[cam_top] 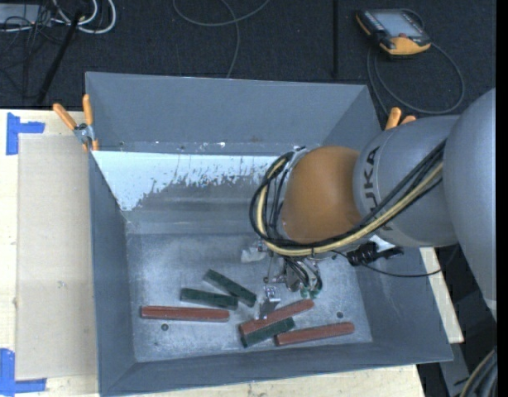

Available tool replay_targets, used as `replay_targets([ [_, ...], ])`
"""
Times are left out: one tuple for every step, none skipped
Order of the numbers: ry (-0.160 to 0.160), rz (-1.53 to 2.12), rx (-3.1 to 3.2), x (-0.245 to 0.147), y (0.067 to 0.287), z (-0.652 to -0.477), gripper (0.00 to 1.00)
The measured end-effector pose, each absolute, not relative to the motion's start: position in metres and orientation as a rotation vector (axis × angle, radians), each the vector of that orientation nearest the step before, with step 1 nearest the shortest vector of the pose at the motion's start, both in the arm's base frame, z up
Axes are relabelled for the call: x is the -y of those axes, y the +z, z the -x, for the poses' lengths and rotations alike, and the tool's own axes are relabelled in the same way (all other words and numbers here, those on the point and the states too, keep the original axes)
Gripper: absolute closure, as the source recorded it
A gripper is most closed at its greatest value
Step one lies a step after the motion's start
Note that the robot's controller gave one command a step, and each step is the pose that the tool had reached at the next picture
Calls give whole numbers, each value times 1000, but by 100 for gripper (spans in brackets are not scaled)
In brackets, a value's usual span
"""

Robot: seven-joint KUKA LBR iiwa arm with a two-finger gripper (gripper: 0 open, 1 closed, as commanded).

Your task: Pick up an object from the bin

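Observation:
My gripper [273, 290] hangs below the arm's wrist in the right half of the bin, low over the floor. Its tip is right above the middle of a red-brown stick [280, 314] that lies slanted. A dark green stick [268, 332] lies against that stick's lower side. Just to the right lies another red-brown stick [315, 332]. To the left of the gripper is a short dark green stick [232, 286], also slanted. Whether anything is between the gripper's jaws I cannot make out.
Further left lie a dark green stick [208, 298] and a long red-brown stick [184, 313] near the bin's front. Two small dark bits [165, 327] [341, 315] rest on the floor. The bin's sloped walls rise close on the right and behind the arm.

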State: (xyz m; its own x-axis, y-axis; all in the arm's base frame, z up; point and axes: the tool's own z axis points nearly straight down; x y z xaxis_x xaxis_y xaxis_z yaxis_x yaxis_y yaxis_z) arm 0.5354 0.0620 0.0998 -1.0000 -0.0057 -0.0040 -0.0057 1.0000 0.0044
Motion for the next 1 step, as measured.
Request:
replay_targets([
  [-4,-262,-3126,-60,77,-547,100],
])
